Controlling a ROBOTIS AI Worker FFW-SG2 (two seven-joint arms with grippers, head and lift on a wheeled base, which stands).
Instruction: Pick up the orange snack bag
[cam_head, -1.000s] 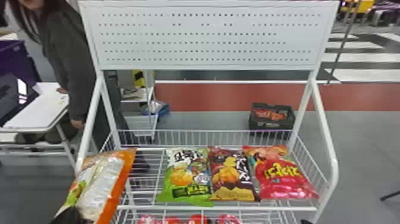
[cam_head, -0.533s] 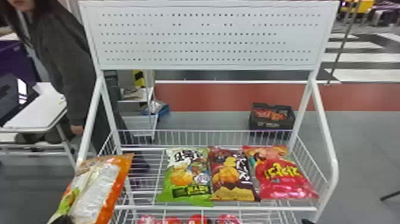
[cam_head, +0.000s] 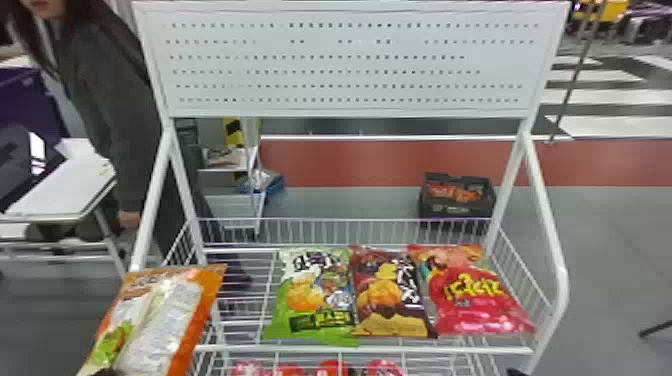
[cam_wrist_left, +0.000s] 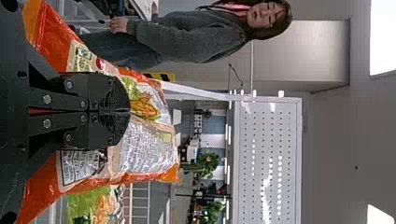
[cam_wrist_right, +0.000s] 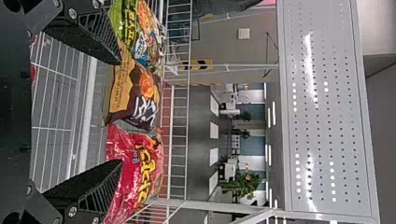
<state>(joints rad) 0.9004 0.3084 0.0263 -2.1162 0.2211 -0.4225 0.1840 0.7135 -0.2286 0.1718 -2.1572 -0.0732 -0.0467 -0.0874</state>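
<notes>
My left gripper (cam_head: 107, 372) shows as a dark tip at the bottom left of the head view, over the lower part of the orange snack bag (cam_head: 165, 320). In the left wrist view the left gripper (cam_wrist_left: 130, 111) is shut on the orange bag (cam_wrist_left: 149, 151), its fingertips together across the back of the bag. The bag hangs tilted beside the shelf's left post. My right gripper (cam_head: 517, 372) is at the bottom edge, by the shelf's front right corner. The right wrist view has the right gripper (cam_wrist_right: 122, 112) open, facing the bags on the shelf with nothing between its fingers.
On the white wire shelf (cam_head: 350, 350) lie a green bag (cam_head: 312, 300), a brown bag (cam_head: 390, 295) and a pink bag (cam_head: 475, 295). Red packages (cam_head: 332, 369) sit on the tier below. A black crate (cam_head: 457, 200) stands on the floor behind.
The orange bag, held in my left gripper, has shifted a little left and slightly down. The bags on the shelf have not moved.
</notes>
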